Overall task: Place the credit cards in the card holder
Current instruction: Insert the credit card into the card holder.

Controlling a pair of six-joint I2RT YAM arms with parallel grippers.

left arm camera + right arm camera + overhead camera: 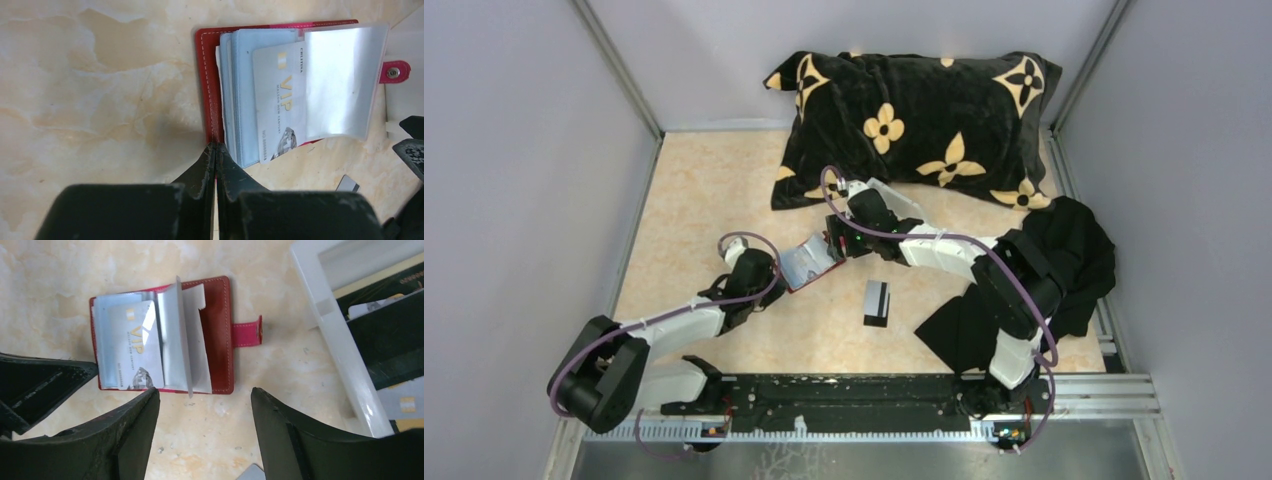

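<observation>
Beige marbled tabletop [714, 190] fills the walled cell, and a black flowered pillow [914, 110] is laid at 12 o'clock against the far wall. At the left, the left gripper [216, 150] is seen clenched, its fingertips brought together right at the 6 o'clock edge of the card holder [207, 75] in its own wrist view. Whether a sliver of the red cover is pinched or merely pressed down cannot be told. The card holder is spread open and flat near the middle of the table, with its clear pockets fanned up. One VIP card [280, 100] is seen tucked among the pockets, partly under a clear sleeve; whether it is fully seated cannot be told. In the top view, at 1 o'clock of the holder, the right gripper [202, 400] is held over it with the jaws spread wide and nothing between them, so nothing is gripped by it. Further right, at 4 o'clock of the holder, a silver-grey card [876, 303] with a black stripe is left lying flat on the table, apart from both grippers. At the far right of the right wrist view a white tray [335, 345] is seen, with at least one chip card [406, 404] lying in it. One card is thus judged to be placed. The silver-grey card and whatever the tray holds are judged not yet loaded, so most of the task is left.
</observation>
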